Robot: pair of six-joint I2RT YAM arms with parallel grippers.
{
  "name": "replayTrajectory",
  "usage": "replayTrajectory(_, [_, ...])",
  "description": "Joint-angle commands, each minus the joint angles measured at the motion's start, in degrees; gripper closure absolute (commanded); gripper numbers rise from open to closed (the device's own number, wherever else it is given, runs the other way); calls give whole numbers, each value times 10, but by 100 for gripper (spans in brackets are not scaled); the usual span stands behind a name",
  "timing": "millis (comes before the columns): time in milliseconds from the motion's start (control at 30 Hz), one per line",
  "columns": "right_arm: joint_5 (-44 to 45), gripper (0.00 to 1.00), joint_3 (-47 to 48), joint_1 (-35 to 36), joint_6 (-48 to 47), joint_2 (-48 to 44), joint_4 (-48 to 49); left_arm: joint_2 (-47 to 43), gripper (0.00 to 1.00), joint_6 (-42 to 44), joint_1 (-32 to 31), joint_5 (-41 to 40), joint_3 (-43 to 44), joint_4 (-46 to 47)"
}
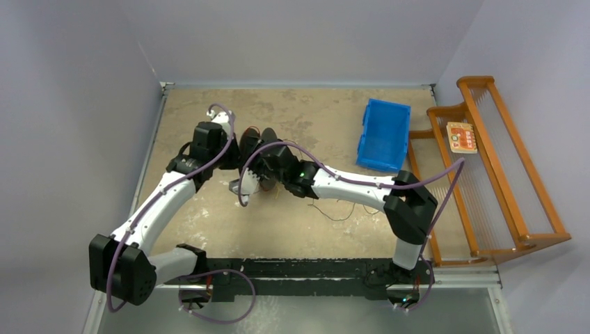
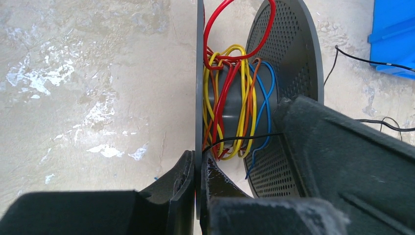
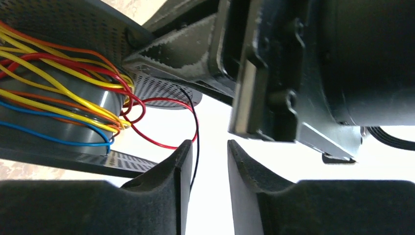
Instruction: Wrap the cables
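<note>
The cables (image 2: 230, 98), red, yellow, orange and blue strands, lie wound on the grey hub of a black perforated spool (image 2: 288, 54). A thin black strand (image 2: 244, 137) crosses the hub. My left gripper (image 2: 199, 159) is shut on the edge of the spool's near flange. In the right wrist view the spool (image 3: 73, 24) and its wound cables (image 3: 63, 83) are at the left. My right gripper (image 3: 209, 143) stands open, and the black strand (image 3: 195, 127) runs down between its fingers, against the left one. A red loop (image 3: 166, 145) hangs beside it. Both grippers meet at mid-table (image 1: 261, 170).
A blue bin (image 1: 383, 136) stands at the back right. A wooden rack (image 1: 487, 174) fills the right side of the table. The loose black strand (image 1: 341, 212) trails over the table beneath the right arm.
</note>
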Motion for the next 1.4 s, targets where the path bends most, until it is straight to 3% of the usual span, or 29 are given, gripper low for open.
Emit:
replayTrajectory(0, [-5,63,2,1,78,-54,0,-31,100,11,1,-4,9,34])
replayTrajectory(100, [-6,61,-23,0,124,-95,-9,-32,100,12,2,-8,11,31])
replayTrajectory(433, [-17,52,-122,-5,404,-271,-38,-39,100,12,-1,-11,19,22])
replayTrajectory(767, [-3,44,-168,-35,834,-370,-98,-43,100,9,-3,-6,25,10])
replayTrajectory(1067, [25,33,-252,-65,1099,-373,-121,-47,100,9,-8,-8,40,-10])
replayTrajectory(1233, [7,34,-256,-104,1204,-333,-175,-48,100,12,-10,-20,47,-24])
replayTrajectory(1367, [-41,34,-278,-104,1262,-315,-160,-45,100,12,-12,-23,57,-33])
